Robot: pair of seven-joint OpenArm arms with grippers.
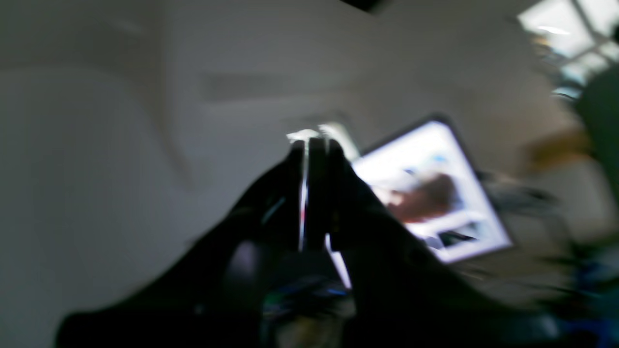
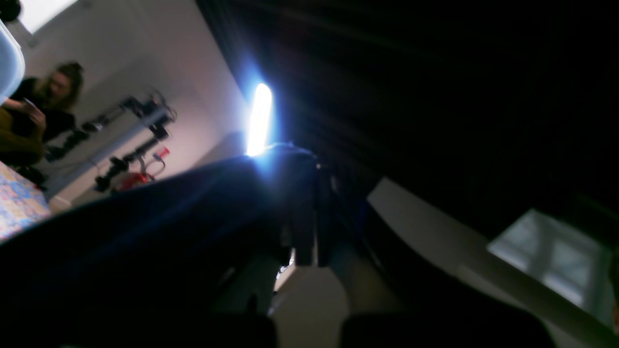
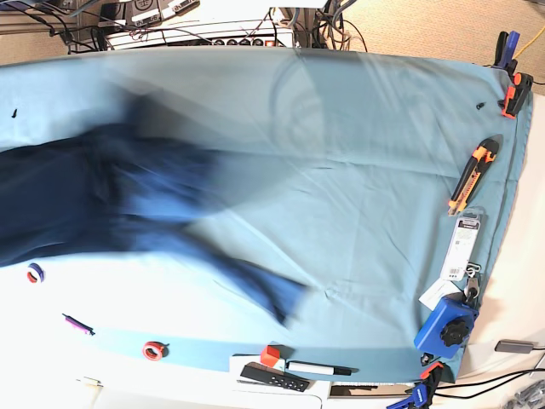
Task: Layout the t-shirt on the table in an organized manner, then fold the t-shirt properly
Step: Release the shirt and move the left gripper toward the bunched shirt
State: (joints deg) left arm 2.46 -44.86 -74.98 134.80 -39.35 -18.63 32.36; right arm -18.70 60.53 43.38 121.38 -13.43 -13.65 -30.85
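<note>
Nearest to the left wrist camera, the left gripper (image 1: pixel 314 145) has its fingers pressed together on a fold of dark cloth – it looks like the t-shirt (image 1: pixel 387 270), though the picture is very blurred. The right gripper (image 2: pixel 309 169) is also closed, with the same dark knit draping down from its tips. Both cameras look up at walls and a ceiling lamp, so I judge the arms are raised to lift the shirt and shake it out flat.

From above, the t-shirt (image 3: pixel 111 204) is a smeared dark navy shape on the left side of the table (image 3: pixel 366 170), with one sleeve reaching toward the near middle. The fabric is soft and wrinkly; the light teal table cover is smooth. On the far right edge lie an orange-and-black tool (image 3: pixel 470 175) and a blue clamp (image 3: pixel 446 326) – well apart from the shirt.
</note>
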